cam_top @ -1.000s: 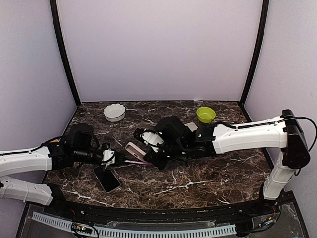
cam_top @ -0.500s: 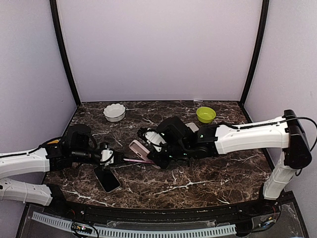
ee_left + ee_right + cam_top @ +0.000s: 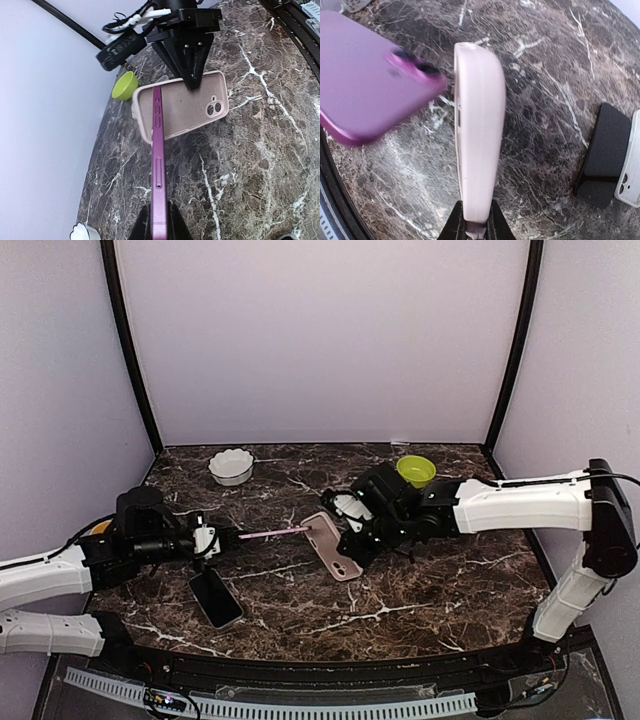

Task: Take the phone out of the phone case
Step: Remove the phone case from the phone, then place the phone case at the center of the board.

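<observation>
The purple phone (image 3: pixel 272 534) is held edge-up over the table by my left gripper (image 3: pixel 207 540), which is shut on its near end (image 3: pixel 158 165). The pink phone case (image 3: pixel 333 545) is outside the phone, with its camera cutout showing, and my right gripper (image 3: pixel 352 528) is shut on its long edge. In the right wrist view the case (image 3: pixel 476 130) stands edge-on between my fingers, with the blurred phone (image 3: pixel 367 90) to its left. The phone's far end reaches just up to the case (image 3: pixel 187 107).
A black phone (image 3: pixel 216 599) lies flat near the front left. A white scalloped bowl (image 3: pixel 231 466) and a green bowl (image 3: pixel 416 471) stand at the back. In the right wrist view a black slab (image 3: pixel 602 155) and a white case (image 3: pixel 631 162) lie side by side.
The two grippers have drawn apart. The right one carried the pink case to the right and tilted it flat. The left one rose a little with the phone, which now stands free of the case.
</observation>
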Motion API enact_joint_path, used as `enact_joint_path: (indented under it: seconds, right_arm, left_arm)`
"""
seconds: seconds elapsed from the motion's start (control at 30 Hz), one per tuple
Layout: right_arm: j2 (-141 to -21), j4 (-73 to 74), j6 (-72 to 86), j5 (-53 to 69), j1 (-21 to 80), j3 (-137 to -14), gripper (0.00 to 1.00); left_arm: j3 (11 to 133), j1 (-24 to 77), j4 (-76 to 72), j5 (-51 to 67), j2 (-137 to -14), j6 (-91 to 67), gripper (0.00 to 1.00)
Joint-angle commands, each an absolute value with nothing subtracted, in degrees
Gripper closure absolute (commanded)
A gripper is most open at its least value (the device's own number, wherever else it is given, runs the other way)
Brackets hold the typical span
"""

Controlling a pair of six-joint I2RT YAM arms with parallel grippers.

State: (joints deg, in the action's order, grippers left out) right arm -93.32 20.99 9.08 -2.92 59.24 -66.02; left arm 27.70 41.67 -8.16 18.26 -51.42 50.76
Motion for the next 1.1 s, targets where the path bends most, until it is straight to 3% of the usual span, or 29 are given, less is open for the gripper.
enact_joint_path:
  seconds: [0.0,0.3,0.6,0.73,0.9,1.07]
  right_arm:
    - [-92.70,21.26,9.75,5.04,54.28,-65.64,1.00]
    - [-102.97,26.94,7.98,28.74,46.68,-75.98,1.00]
    - [-115.60,34.88,3.48,28.34,41.21,-88.73,0.96]
    - [-120.98,39.61,1.13,23.74,38.77,-94.93,0.74]
    - [-122.55,39.86,-0.23,20.50,37.41,-98.96,0.36]
    - [-119.69,40.81,-1.76,12.20,37.42,-104.23,0.21]
  left_arm:
    - [25.75,41.22,-14.31,17.74,-47.51,48.51,1.00]
    - [24.76,41.14,-9.54,18.98,-42.71,46.62,1.00]
    - [28.68,41.03,-2.27,21.79,-44.69,45.61,1.00]
    - [31.48,41.04,4.07,21.16,-45.49,45.58,1.00]
    - [31.94,41.04,6.10,21.35,-46.11,44.32,1.00]
    - [33.27,41.02,9.21,21.66,-47.94,43.72,1.00]
